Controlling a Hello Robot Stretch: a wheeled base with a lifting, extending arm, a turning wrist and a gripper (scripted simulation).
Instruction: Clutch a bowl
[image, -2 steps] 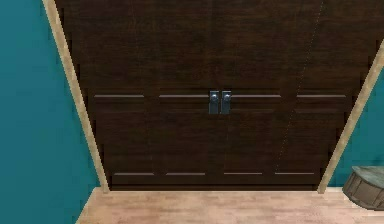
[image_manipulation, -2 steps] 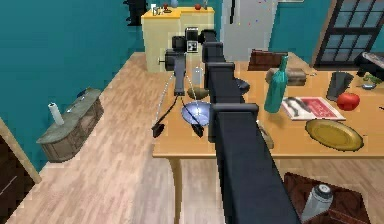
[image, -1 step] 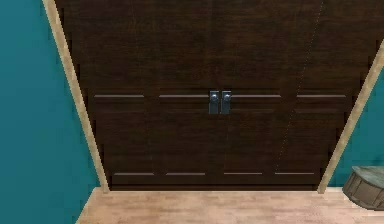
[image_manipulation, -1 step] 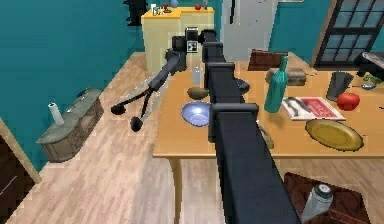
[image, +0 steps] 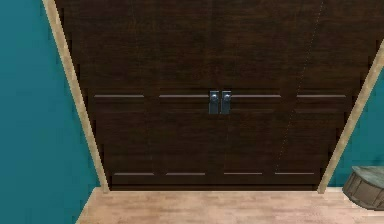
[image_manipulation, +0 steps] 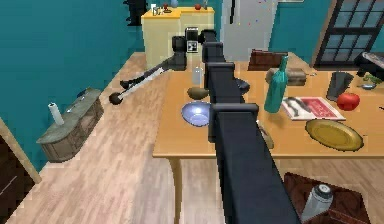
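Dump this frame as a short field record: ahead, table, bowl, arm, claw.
ahead: dark double door between teal walls
table: wooden table in the arm side view
bowl: bluish bowl on the table, just left of the arm in that view
other items: teal bottle, red apple, golden plate
arm: dark bar reaching across the table
claw: claw against bare floor past the table's edge; holds nothing
floor: low wooden cabinet by the teal wall
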